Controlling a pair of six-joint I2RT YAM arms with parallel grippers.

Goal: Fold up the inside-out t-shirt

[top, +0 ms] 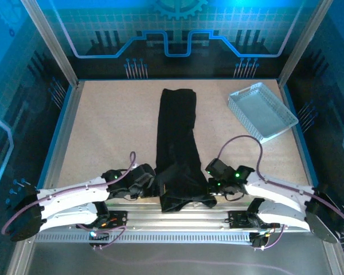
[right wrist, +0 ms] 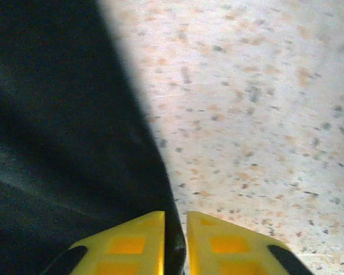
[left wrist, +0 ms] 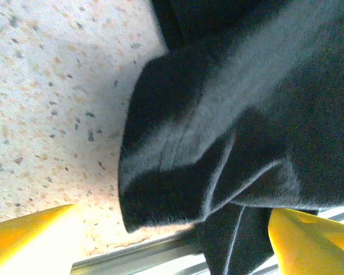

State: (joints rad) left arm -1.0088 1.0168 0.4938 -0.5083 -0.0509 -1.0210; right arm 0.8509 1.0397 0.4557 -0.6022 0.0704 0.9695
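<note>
Much bare table [top: 106, 132] beside t-shirt [top: 176, 137] edges

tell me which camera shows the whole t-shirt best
Top external: the whole t-shirt lies there as one long black strip. Left wrist gives a close look at a bunched corner; right wrist a blurred side edge.
</note>
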